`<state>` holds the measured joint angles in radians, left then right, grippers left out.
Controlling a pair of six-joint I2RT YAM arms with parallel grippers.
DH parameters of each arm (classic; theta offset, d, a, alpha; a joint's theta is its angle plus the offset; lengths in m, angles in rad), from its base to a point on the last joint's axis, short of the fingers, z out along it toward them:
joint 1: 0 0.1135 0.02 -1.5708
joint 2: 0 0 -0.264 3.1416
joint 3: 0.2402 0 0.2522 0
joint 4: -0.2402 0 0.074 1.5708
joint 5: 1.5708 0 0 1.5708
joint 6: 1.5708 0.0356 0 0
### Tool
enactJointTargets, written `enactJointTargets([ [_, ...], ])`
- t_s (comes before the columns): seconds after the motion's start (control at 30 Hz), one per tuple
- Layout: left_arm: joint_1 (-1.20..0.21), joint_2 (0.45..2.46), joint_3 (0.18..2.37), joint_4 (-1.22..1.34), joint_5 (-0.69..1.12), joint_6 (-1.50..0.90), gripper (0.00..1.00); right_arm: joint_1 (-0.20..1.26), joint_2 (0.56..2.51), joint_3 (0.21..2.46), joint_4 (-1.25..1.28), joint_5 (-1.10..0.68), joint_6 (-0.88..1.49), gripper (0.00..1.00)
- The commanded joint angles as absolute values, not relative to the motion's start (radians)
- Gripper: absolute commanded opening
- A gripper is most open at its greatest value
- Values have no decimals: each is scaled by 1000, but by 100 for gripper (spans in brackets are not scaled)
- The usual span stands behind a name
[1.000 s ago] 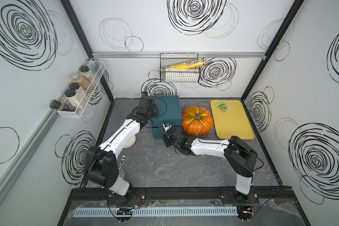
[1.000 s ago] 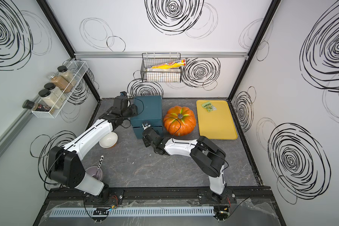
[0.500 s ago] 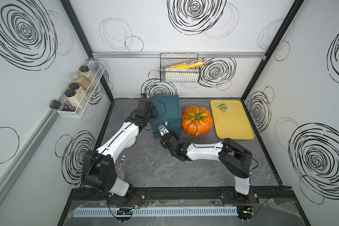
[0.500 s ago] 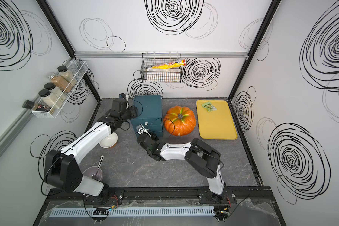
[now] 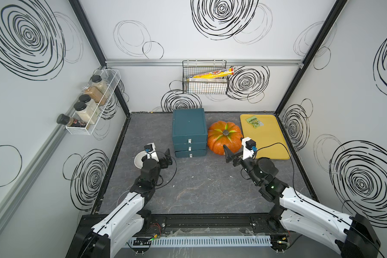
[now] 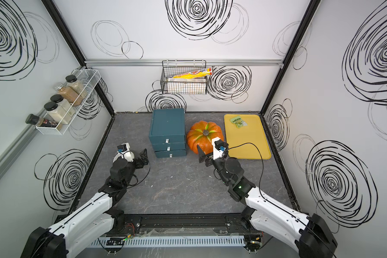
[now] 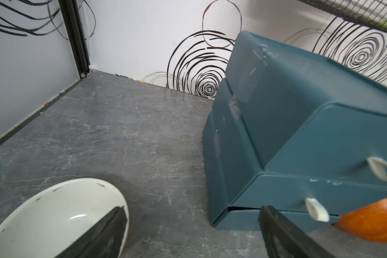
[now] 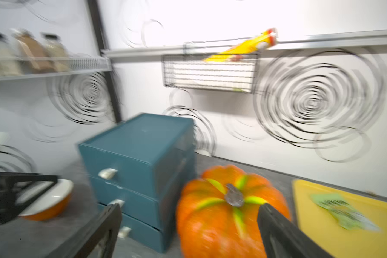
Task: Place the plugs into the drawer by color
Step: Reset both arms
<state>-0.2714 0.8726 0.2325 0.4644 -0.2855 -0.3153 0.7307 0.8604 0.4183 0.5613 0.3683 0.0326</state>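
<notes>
- So, no plugs show up in any of our views: none on the surface [image 5: 199, 189], none in the white bowl [image 7: 54, 212], none on the yellow tray [image 5: 266, 143]. We can't tell where they are. Our guess is inside the teal chest [image 5: 189, 122].
- All three drawers [image 5: 197, 147] look pushed in, with their white pull tabs [image 6: 167, 140] lined up down the front.
- One nitpick: the left wrist view shows a thin dark slit [image 7: 241, 203] above the bottom drawer. We can't tell if that's a normal seam or a drawer not quite home.
- On the left arm [image 5: 130, 201], the left jaws are spread wide and empty. They hang over the bowl's edge, apart from the chest.
- On the right arm [image 5: 299, 201], the right jaws are also wide and empty, near the front of the pumpkin [image 5: 223, 136].
- To us the sorting looks done, so the step in hand is parking the arms clear.
- To do that well, we'd lift up and back rather than sweep sideways. The left could clip the bowl, and the right could bump the pumpkin or snag a tab.
- If that slit is a real gap, we'd press the drawer's flat front, not its tab.
</notes>
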Motion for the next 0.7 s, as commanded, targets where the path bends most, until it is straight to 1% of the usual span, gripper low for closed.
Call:
enactJointTargets([
  [0.0,-259,868,221,748,-342,-224,99,642,860,375,503,629,-48,100],
  [0.07,-259,910,227,762,-375,-175,99,613,887,296,663,730,-118,100],
  [0.13,-255,986,221,808,-461,-117,99,579,954,210,860,837,-185,100],
  [0.17,-252,1022,209,846,-485,-87,99,555,990,174,948,853,-207,100],
  [0.23,-245,1111,176,953,-485,-58,99,500,1090,137,1084,863,-179,100],
  [0.3,-225,1227,163,1044,-482,-49,99,425,1194,136,1138,816,-114,100],
  [0.33,-212,1291,173,1097,-514,-41,99,399,1248,137,1162,817,-91,100],
  [0.37,-221,1306,214,1027,-536,-38,99,376,1293,129,1193,793,-83,100],
  [0.4,-209,1313,228,1011,-498,-18,99,358,1340,130,1259,791,-95,100],
  [0.47,-170,1329,183,1153,-467,-5,99,355,1362,143,1265,799,-98,100],
  [0.53,-96,1324,186,1139,-367,-77,99,344,1371,121,1340,770,-99,100],
  [0.57,-44,1334,200,1130,-274,-143,99,338,1386,114,1385,771,-106,100],
  [0.6,-16,1353,216,1119,-196,-133,96,336,1411,119,1424,805,-110,100],
  [0.67,-11,1387,260,1084,-179,-117,95,335,1460,121,1504,838,-140,100],
])
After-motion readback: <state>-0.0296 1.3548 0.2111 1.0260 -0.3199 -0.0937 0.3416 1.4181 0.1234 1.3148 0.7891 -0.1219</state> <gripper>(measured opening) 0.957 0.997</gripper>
